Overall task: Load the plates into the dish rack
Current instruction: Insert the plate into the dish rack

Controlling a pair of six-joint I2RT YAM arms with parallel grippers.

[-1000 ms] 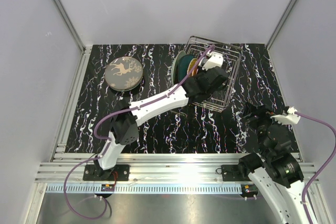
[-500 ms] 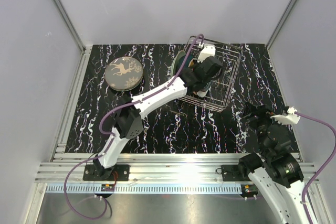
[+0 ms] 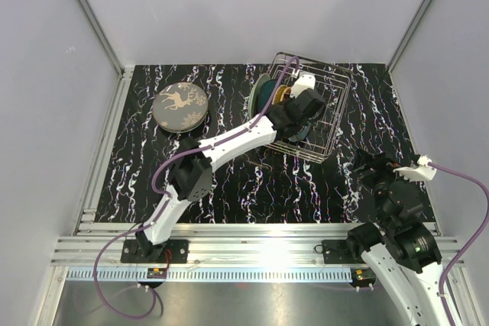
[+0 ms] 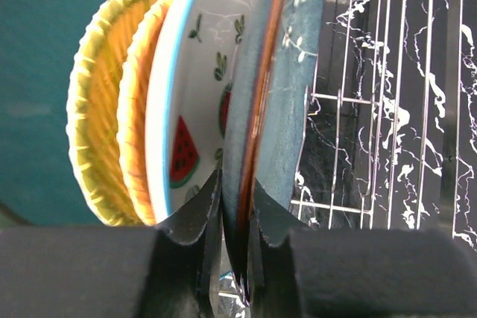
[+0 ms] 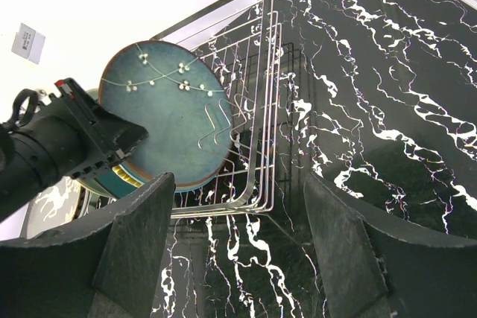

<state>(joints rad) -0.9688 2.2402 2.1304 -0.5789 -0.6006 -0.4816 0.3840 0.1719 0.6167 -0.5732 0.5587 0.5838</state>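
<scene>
My left gripper (image 3: 299,112) is over the wire dish rack (image 3: 330,126), shut on the rim of a blue-teal plate with a brown edge (image 4: 289,72). It holds the plate upright inside the rack. Beside it stand a white fruit-patterned plate (image 4: 195,102), an orange-tan ribbed plate (image 4: 112,124) and a dark teal plate (image 4: 37,72). The right wrist view shows the blue-teal plate (image 5: 168,117) inside the rack (image 5: 257,109). A grey-brown deer plate (image 3: 179,106) lies flat at the far left of the table. My right gripper (image 3: 374,167) is open and empty, right of the rack.
The black marbled table (image 3: 229,181) has metal rails along its left and near edges. Grey walls enclose the back and sides. The left arm stretches diagonally across the table's middle toward the rack.
My left gripper has moved down with the blue-teal plate, deeper into the rack beside the standing plates. The right arm has not moved.
</scene>
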